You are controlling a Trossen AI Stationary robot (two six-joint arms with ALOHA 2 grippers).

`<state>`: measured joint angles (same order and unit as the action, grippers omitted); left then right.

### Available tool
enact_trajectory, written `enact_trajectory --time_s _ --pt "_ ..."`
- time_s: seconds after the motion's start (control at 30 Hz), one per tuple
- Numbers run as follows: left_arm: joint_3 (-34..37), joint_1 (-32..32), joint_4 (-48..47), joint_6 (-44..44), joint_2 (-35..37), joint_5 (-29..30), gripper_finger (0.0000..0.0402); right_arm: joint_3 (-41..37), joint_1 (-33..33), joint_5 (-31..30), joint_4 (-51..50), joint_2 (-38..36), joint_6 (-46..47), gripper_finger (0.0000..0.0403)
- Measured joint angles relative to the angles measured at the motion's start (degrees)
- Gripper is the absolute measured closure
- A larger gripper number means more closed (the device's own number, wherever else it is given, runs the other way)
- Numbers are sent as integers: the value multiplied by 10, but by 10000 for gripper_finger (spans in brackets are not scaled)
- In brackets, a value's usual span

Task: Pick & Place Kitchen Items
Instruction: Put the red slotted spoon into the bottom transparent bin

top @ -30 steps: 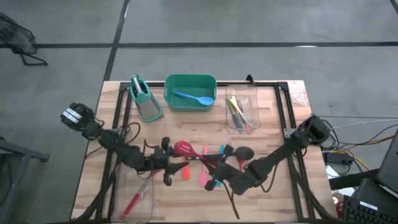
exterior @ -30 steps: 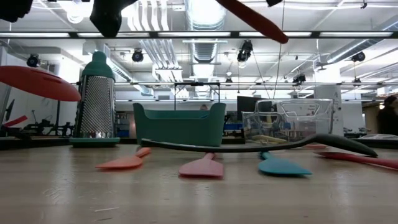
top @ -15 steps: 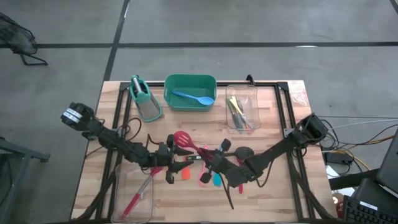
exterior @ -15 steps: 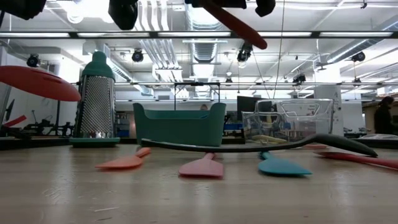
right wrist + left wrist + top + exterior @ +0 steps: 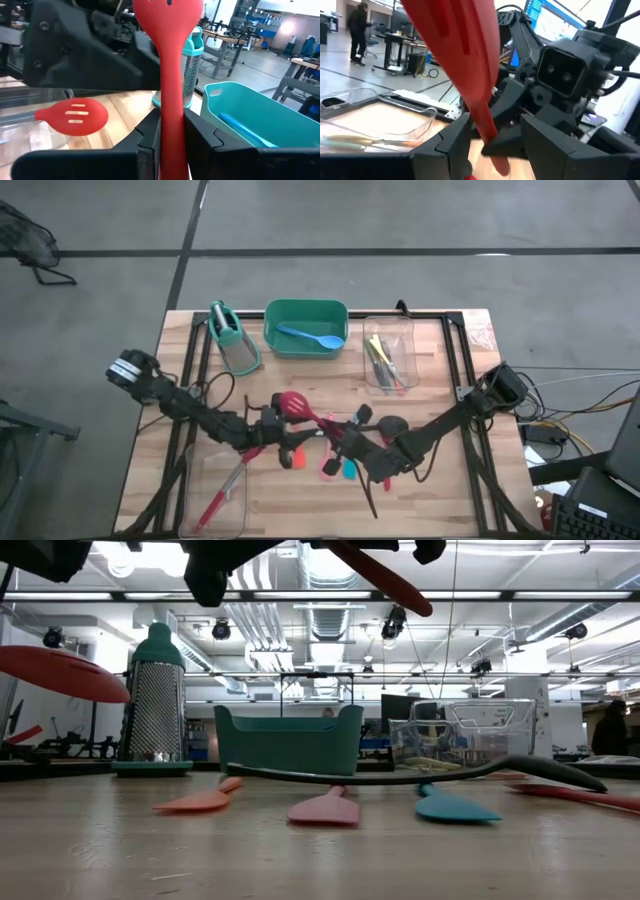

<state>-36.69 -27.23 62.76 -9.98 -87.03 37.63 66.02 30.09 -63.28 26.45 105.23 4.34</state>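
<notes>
From above, my right gripper (image 5: 335, 442) and left gripper (image 5: 283, 430) meet mid-table over the loose utensils, a red slotted spatula (image 5: 296, 406) between them. At table level, its handle slants overhead; a pink spatula (image 5: 325, 810) and black ladle (image 5: 420, 776) lie below. My left wrist shows fingers apart around the red handle. My right wrist shows fingers clamped on that handle, the green tub (image 5: 245, 112) beyond.
</notes>
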Motion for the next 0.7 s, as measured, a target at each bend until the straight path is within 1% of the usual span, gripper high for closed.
enact_trajectory --time_s 0.23,0.43,0.5,0.57,0.7 --pt "-21 11 -2 28 -17 -1 225 0 0 4 0 0 -1 346" --pt "-23 13 -7 24 -17 -2 231 0 0 7 -1 0 0 345" --pt "-23 13 -9 23 -17 -1 243 0 0 8 -3 0 0 345" --pt "-23 13 -12 25 -17 -1 262 0 0 16 -4 0 -2 345" --pt "-23 14 -14 45 -16 1 319 0 0 30 -8 0 -3 344"
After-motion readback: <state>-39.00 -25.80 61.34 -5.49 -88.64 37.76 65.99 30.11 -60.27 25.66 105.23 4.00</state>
